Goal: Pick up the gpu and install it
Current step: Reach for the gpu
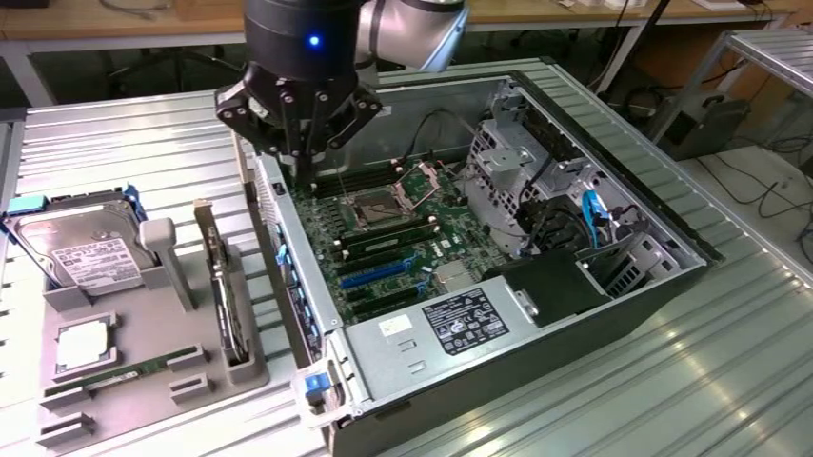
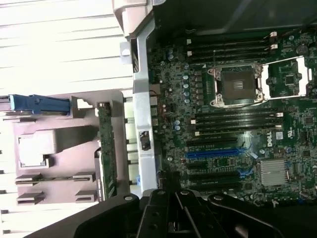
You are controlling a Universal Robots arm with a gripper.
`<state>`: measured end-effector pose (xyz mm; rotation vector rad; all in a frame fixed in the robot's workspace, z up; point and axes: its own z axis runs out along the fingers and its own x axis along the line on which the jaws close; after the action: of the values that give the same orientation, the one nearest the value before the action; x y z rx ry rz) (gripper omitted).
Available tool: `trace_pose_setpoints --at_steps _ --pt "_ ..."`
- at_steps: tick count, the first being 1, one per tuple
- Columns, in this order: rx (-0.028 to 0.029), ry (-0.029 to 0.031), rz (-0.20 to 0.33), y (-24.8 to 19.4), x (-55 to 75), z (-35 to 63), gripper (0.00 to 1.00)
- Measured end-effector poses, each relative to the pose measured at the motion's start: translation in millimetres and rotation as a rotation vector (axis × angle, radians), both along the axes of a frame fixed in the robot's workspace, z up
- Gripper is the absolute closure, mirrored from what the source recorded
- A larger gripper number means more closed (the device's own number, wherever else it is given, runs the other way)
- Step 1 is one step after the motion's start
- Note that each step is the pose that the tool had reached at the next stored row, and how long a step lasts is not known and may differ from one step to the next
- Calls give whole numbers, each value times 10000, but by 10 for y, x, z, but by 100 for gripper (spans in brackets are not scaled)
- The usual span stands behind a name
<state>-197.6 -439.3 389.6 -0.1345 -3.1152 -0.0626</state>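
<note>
The end effector point(image 1: 305, 167) hangs under the arm's black wrist, over the open computer case point(image 1: 610, 181) at the wall on the exterior view's left, above the far corner of the motherboard point(image 1: 394, 243). It is together. In the wrist view its dark body point(image 2: 174, 198) sits over the board's edge.

Below it the board carries an open silver processor socket point(image 1: 379, 203), rows of black slots and one bright blue slot point(image 2: 215, 152). A small white logo point(image 2: 290, 134) is printed on the board beside a ribbed silver heat sink point(image 2: 273, 172); it looks like a Dell mark, though I cannot read it for sure. The power supply point(image 1: 420, 352) at the near end of the case has a black label point(image 1: 464, 319) with white print too small to read.

The gpu point(image 1: 227, 295) is outside the case, standing on edge in a slot of the grey tray point(image 1: 152, 400), just beside the case wall on the exterior view's left. It is thin and dark, with a pale metal bracket at its far end. From the wrist camera the gpu point(image 2: 106, 148) shows as a narrow greenish strip.

Further left, the tray holds a silver hard drive point(image 1: 83, 252) with a white label, its print unreadable. The tray also holds a square chip point(image 1: 83, 345) and a slim green memory stick point(image 1: 121, 378). All of it rests on a ribbed metal surface point(image 1: 128, 143).
</note>
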Motion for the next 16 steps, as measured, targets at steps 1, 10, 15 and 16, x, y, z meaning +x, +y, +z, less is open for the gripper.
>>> trace_pose_setpoints --at_steps 1,10,15,16 --pt "-3 0 1 -11 -59 -8 89" --pt "-32 0 0 -69 -469 -69 89" --pt "-43 0 0 -80 -704 -134 89" --pt "-44 0 1 -80 -738 -146 89"
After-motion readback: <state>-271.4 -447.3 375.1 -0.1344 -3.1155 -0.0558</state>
